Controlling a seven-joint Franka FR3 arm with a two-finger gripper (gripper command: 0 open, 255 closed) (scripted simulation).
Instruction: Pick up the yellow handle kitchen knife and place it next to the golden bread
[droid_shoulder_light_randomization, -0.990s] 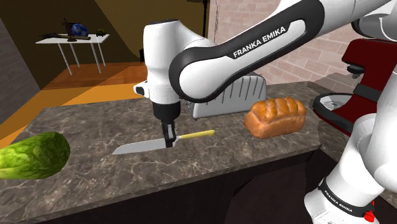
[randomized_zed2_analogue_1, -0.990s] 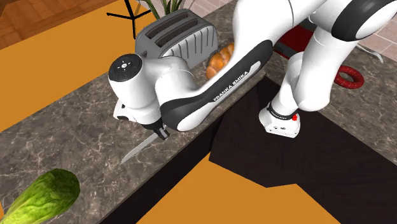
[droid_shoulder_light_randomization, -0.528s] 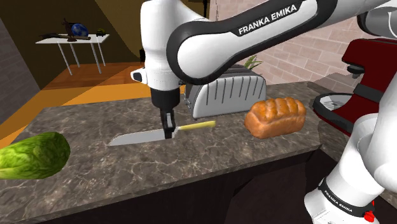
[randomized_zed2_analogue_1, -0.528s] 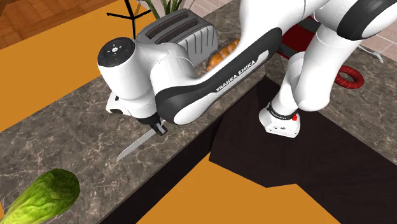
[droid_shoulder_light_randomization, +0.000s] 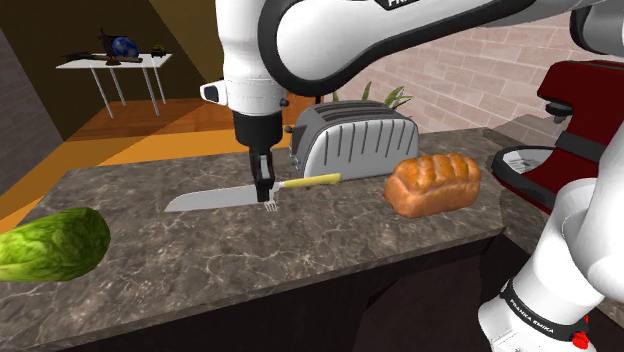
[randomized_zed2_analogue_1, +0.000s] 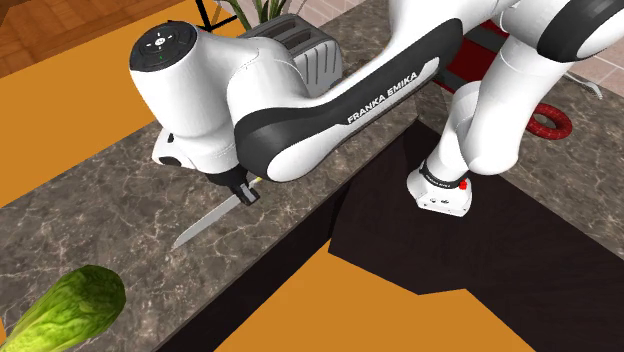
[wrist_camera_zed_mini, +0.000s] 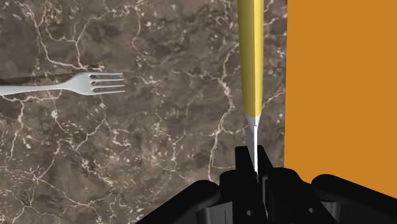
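A dark marbled worktop (droid_shoulder_light_randomization: 300, 250) is being occupied by a grey toaster (droid_shoulder_light_randomization: 350, 140) and, just beside it, a golden-brown bread loaf (droid_shoulder_light_randomization: 432, 183). The knife (droid_shoulder_light_randomization: 215, 199) is being held level over the worktop, apart from the loaf (yellow handle pointing towards it). Its blade is being pinched by the gripper (droid_shoulder_light_randomization: 264, 190) close to the handle. A fork (wrist_camera_zed_mini: 70, 84) is being left lying underneath.

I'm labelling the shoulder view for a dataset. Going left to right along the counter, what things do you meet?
green lettuce → yellow-handled knife → toaster → bread loaf → red stand mixer
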